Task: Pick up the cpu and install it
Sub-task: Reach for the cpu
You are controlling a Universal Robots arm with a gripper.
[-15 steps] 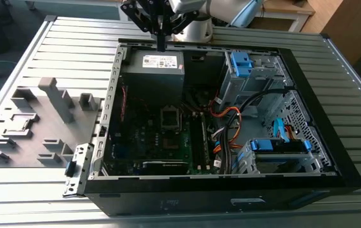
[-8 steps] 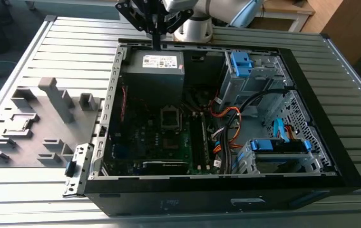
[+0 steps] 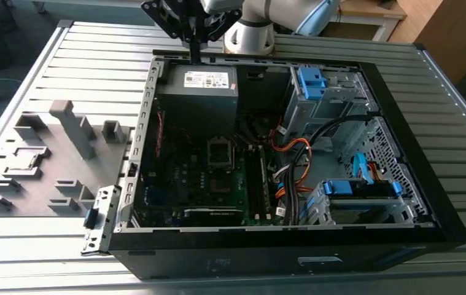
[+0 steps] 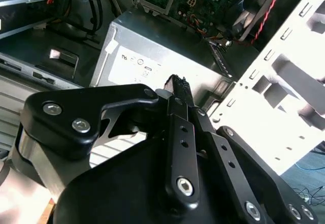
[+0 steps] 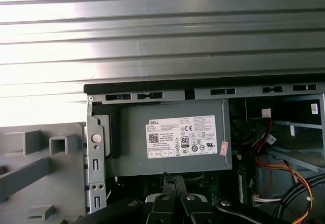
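Observation:
My gripper point(image 3: 193, 59) hangs over the far rim of the open computer case point(image 3: 429, 203), just above the power supply point(image 3: 200, 95) with the white label. Its black fingers are pressed together with nothing visible between them in both wrist views point(image 4: 176, 80) point(image 5: 171, 178). The dark socket frame point(image 3: 220, 153) lies on the motherboard in the middle of the case, well nearer the camera than the gripper. On the grey fixture block point(image 3: 61, 184) at the exterior view's left, a small flat square piece that looks like the cpu point(image 3: 26, 161) rests in a recess.
The case stands on a slatted metal table point(image 3: 93, 49). Inside it are orange and black cables point(image 3: 294, 153), blue drive brackets point(image 3: 310, 83) and a drive cage point(image 3: 355, 190). Upright posts rise from the grey fixture point(image 5: 30, 158). The arm's base point(image 3: 249, 34) stands behind the case.

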